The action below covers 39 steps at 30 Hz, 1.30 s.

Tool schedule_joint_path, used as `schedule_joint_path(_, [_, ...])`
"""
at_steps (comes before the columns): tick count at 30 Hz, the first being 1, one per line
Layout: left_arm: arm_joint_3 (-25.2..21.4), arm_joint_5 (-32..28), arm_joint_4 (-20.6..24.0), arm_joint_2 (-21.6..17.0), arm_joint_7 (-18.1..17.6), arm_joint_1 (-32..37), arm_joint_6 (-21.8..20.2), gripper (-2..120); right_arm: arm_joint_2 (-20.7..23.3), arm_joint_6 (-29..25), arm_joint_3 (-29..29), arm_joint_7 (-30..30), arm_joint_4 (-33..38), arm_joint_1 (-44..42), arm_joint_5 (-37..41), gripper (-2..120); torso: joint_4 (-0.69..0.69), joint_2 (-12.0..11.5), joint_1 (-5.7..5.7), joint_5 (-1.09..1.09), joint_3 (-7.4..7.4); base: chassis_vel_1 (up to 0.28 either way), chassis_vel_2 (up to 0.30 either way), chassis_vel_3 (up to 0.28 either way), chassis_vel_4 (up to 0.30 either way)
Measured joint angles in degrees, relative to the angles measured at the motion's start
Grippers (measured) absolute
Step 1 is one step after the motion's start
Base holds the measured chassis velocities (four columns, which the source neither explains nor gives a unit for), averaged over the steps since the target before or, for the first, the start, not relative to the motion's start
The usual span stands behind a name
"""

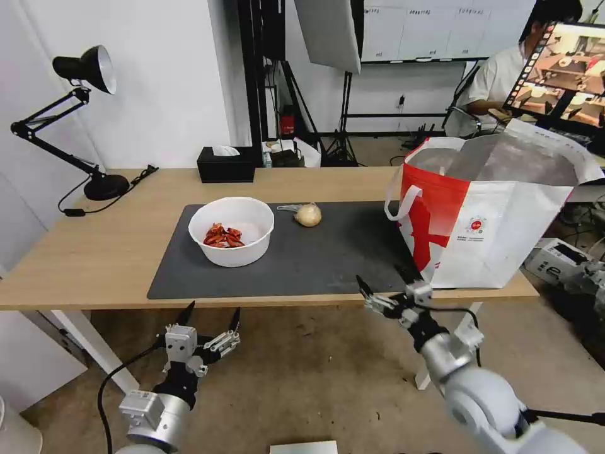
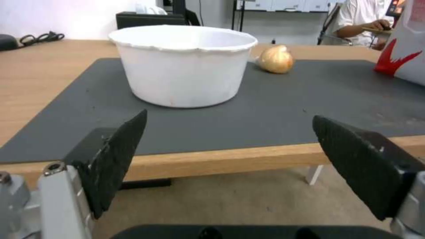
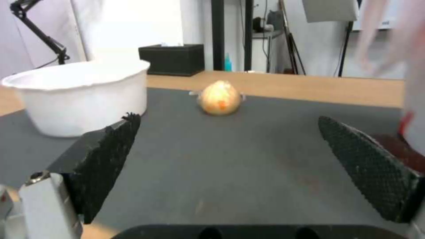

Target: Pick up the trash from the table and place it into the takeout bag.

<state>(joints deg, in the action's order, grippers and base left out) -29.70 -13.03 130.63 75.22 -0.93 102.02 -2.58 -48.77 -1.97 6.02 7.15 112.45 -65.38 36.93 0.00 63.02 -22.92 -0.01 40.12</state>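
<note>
A white round bowl holding red scraps sits left on the bench's dark grey mat. A tan wrapped lump lies just beyond. The red-and-white takeout bag stands right. The left hand and right hand hover open at the near edge.

The table is viewed from above and in front by the head camera. Each wrist camera is set low at the table's near edge, facing across the mat. The white bowl and wrapped lump are shared by all views.
</note>
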Motion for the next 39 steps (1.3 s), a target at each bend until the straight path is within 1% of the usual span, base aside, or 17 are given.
schedule_joint_path(3, [0.0, 0.1, 0.1, 0.1, 0.0, 0.2, 0.0, 100, -1.3, 1.7, -6.7, 2.6, -4.4, 9.7, 2.1, 100, 0.02, 0.0, 0.00, -0.01, 0.00, 0.000, 0.000, 0.000, 0.000])
schedule_joint_path(4, [0.0, 0.1, 0.1, 0.1, 0.0, 0.2, 0.0, 100, -1.3, 1.7, -6.7, 2.6, -4.4, 9.7, 2.1, 100, 0.02, 0.0, 0.00, -0.01, 0.00, 0.000, 0.000, 0.000, 0.000])
schedule_joint_path(7, [-0.3, 0.1, 0.2, 0.2, 0.0, 0.2, 0.0, 100, -3.7, 3.3, -13.1, 5.3, -10.0, 18.5, 4.6, 100, 0.01, 0.0, 0.00, -0.01, 0.00, 0.000, 0.000, 0.000, 0.000])
schedule_joint_path(8, [-0.3, 0.1, 0.2, 0.2, 0.0, 0.2, 0.0, 100, -3.7, 3.3, -13.1, 5.3, -10.0, 18.5, 4.6, 100, 0.01, 0.0, 0.00, -0.01, 0.00, 0.000, 0.000, 0.000, 0.000])
schedule_joint_path(10, [-0.5, 0.1, 0.0, 0.4, 0.0, 0.2, 0.0, 100, -6.0, 3.5, -17.3, 6.8, -15.8, 24.8, 5.3, 100, 0.00, 0.0, 0.00, 0.01, 0.00, 0.000, 0.000, 0.000, 0.000])
schedule_joint_path(11, [-0.5, 0.1, 0.0, 0.4, 0.0, 0.2, 0.0, 100, -6.0, 3.5, -17.3, 6.8, -15.8, 24.8, 5.3, 100, 0.00, 0.0, 0.00, 0.01, 0.00, 0.000, 0.000, 0.000, 0.000])
schedule_joint_path(15, [-0.4, 0.2, -0.5, 0.7, 0.0, -0.1, -0.1, 100, -11.3, 3.8, -21.8, 8.1, -25.3, 33.9, 6.1, 100, 0.01, 0.0, -0.01, 0.02, 0.00, 0.000, 0.000, 0.000, 0.000])
schedule_joint_path(16, [-0.4, 0.2, -0.5, 0.7, 0.0, -0.1, -0.1, 100, -11.3, 3.8, -21.8, 8.1, -25.3, 33.9, 6.1, 100, 0.01, 0.0, -0.01, 0.02, 0.00, 0.000, 0.000, 0.000, 0.000])
schedule_joint_path(19, [-0.5, 0.2, -1.0, 0.8, 0.0, -0.2, -0.1, 100, -13.6, 4.0, -23.5, 8.2, -29.6, 37.8, 7.0, 100, 0.02, 0.0, 0.00, -0.03, -0.01, 0.000, 0.000, 0.000, 0.000])
schedule_joint_path(21, [-0.7, 0.2, -1.3, 0.7, -0.1, -0.3, -0.1, 100, -16.2, 4.5, -25.7, 8.2, -35.3, 41.7, 7.4, 100, 0.01, 0.0, -0.01, 0.02, 0.00, 0.000, 0.000, 0.000, 0.000])
schedule_joint_path(22, [-0.7, 0.2, -1.3, 0.7, -0.1, -0.3, -0.1, 100, -16.2, 4.5, -25.7, 8.2, -35.3, 41.7, 7.4, 100, 0.01, 0.0, -0.01, 0.02, 0.00, 0.000, 0.000, 0.000, 0.000])
schedule_joint_path(24, [-0.7, 0.2, -1.6, 0.8, -0.1, -0.5, -0.1, 100, -19.0, 5.9, -26.9, 8.1, -40.9, 44.8, 7.7, 100, 0.01, 0.0, -0.01, 0.00, 0.00, 0.000, 0.000, 0.000, 0.000])
schedule_joint_path(26, [-0.7, 0.2, -1.7, 0.9, -0.1, -0.6, -0.1, 100, -19.4, 6.1, -27.1, 8.1, -41.7, 45.2, 7.7, 100, 0.01, 0.0, -0.01, 0.00, 0.00, 0.000, 0.000, 0.000, 0.000])
schedule_joint_path(28, [-0.7, 0.2, -2.1, 1.0, -0.1, -0.9, -0.1, 100, -22.3, 6.7, -27.9, 7.6, -47.2, 48.1, 7.9, 100, 0.00, 0.0, -0.01, -0.01, 0.00, 0.000, 0.000, 0.000, 0.000])
schedule_joint_path(29, [-0.7, 0.2, -2.1, 1.0, -0.1, -0.9, -0.1, 100, -22.3, 6.7, -27.9, 7.6, -47.2, 48.1, 7.9, 100, 0.00, 0.0, -0.01, -0.01, 0.00, 0.000, 0.000, 0.000, 0.000])
schedule_joint_path(32, [-1.0, 0.0, -2.3, 0.8, -0.2, -1.1, -0.1, 100, -25.4, 7.2, -28.5, 5.7, -52.8, 50.9, 7.8, 100, 0.01, 0.0, -0.01, 0.00, -0.01, 0.000, 0.000, 0.000, 0.000])
schedule_joint_path(39, [-1.7, -0.8, -2.8, 0.2, -0.2, -1.5, 0.0, 100, -28.1, 8.4, -29.1, 3.8, -57.3, 53.1, 6.3, 100, 0.00, 0.0, -0.01, 0.00, -0.01, 0.000, 0.000, 0.000, 0.000])
